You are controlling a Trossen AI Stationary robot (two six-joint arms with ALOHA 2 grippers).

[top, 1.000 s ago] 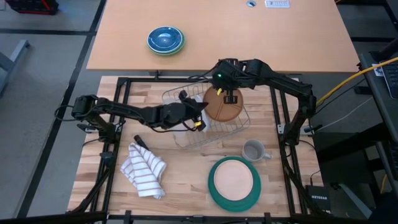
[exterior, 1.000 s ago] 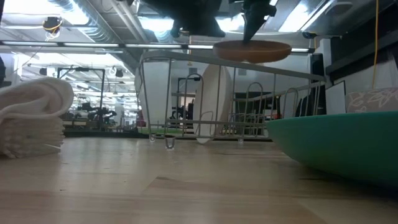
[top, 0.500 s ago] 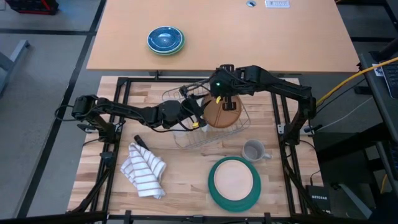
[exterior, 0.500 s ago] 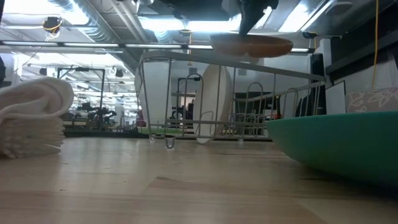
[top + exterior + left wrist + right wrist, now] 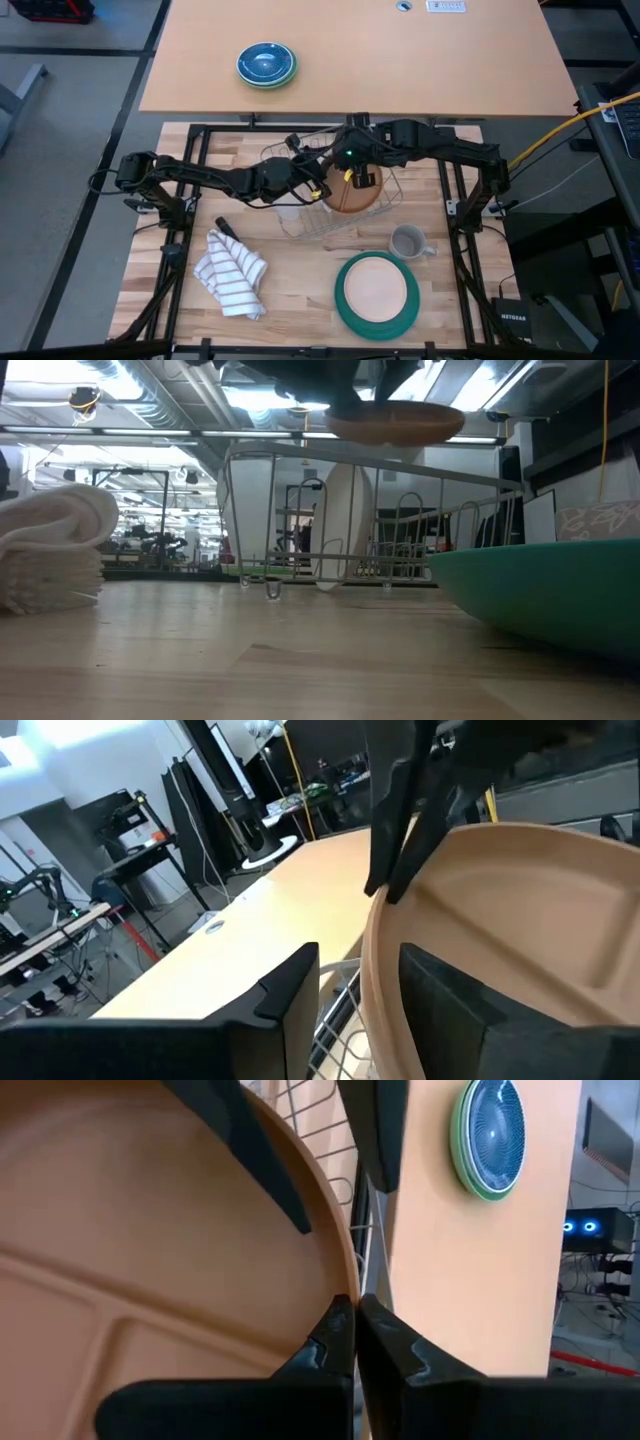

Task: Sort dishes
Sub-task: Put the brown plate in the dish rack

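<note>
A tan wood-coloured plate (image 5: 352, 189) hangs level above the wire dish rack (image 5: 290, 222) at centre of the surface (image 5: 300, 290), its rim pinched in the closed right tool (image 5: 352, 176) while the left tool (image 5: 322, 186), fingers (image 5: 290, 995) narrowly parted astride the same stretch of rim, closes in from nine o'clock. A small white plate (image 5: 345, 525) already stands upright in the rack. At five o'clock a larger dark green plate (image 5: 345, 305), carrying another pale plate (image 5: 378, 287), awaits sorting beside a grey mug (image 5: 408, 242), so the job appears roughly half done.

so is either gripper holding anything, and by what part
The right gripper pinches the tan plate by its rim; the left gripper's open fingers straddle that rim.
</note>
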